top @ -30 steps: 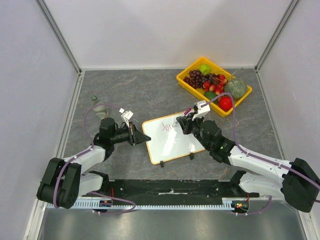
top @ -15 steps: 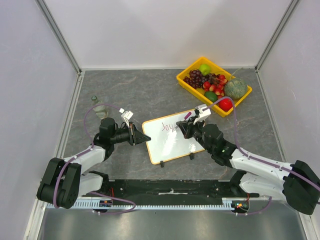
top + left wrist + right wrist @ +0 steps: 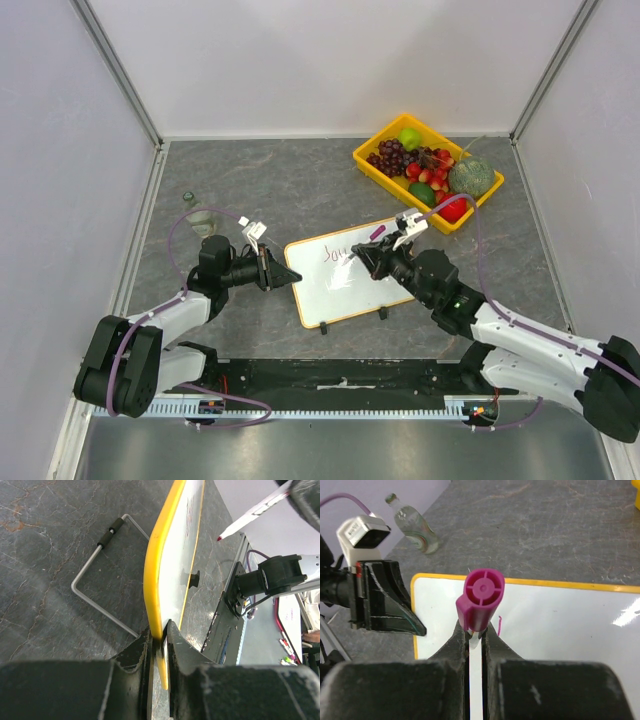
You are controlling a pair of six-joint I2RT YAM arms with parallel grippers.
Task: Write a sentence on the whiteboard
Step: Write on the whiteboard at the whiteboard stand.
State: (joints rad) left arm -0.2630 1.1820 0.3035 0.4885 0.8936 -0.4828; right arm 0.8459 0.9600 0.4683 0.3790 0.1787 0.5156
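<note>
Bright, even overhead light; shadows soft. Glare patch on glossy whiteboard (image 3: 560, 625). Wrist views: near foreground blurred, edges distorted.

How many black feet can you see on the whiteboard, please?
2: one foot on the whiteboard's near edge, leftward; the other foot on that edge, rightward; none seems hidden.

The whiteboard (image 3: 335, 290) is glossy and smooth; the surface (image 3: 280, 180) looks like matt veined stone; the marker (image 3: 484, 597) has a shiny plastic cap.
</note>
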